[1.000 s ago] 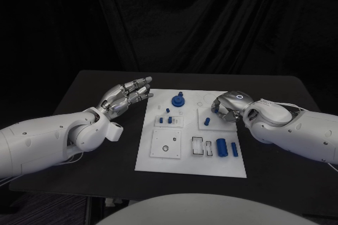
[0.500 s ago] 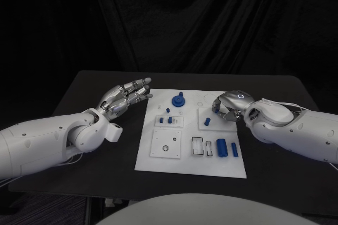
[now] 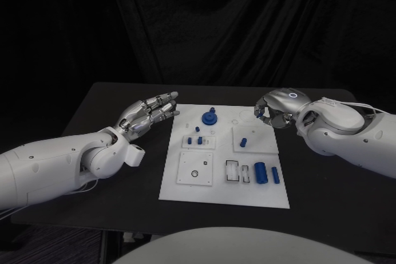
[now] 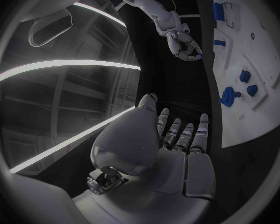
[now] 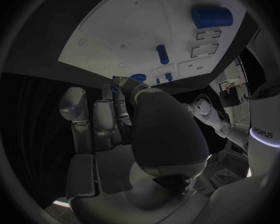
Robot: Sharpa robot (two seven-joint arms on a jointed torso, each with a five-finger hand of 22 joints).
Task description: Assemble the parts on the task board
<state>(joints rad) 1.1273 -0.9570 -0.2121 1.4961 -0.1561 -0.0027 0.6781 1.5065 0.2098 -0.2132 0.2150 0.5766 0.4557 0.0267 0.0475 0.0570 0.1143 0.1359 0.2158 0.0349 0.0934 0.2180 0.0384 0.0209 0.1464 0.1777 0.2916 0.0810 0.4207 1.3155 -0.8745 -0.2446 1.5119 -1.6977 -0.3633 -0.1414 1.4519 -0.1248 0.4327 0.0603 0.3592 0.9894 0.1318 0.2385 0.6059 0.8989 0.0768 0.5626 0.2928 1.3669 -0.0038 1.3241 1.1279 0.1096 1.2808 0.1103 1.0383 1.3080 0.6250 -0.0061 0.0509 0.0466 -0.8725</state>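
The task board (image 3: 222, 189) lies white and flat mid-table (image 3: 99, 103), blue parts (image 3: 261, 173) lying on it and standing in its recesses; my left hand (image 3: 149, 114) hovers beside its far-left corner, fingers spread, holding nothing; my right hand (image 3: 272, 110) curls above the far-right edge — it pinches a small blue peg between its fingertips.

A black table (image 3: 107, 103) with a matte top stands under the scene, its far edge running straight across beyond both hands. Behind it, past the fingertips, a black curtain (image 3: 206, 35) hangs in soft vertical folds. In the left wrist view, bright white light strips (image 4: 65, 64) curve overhead, beyond the hand.
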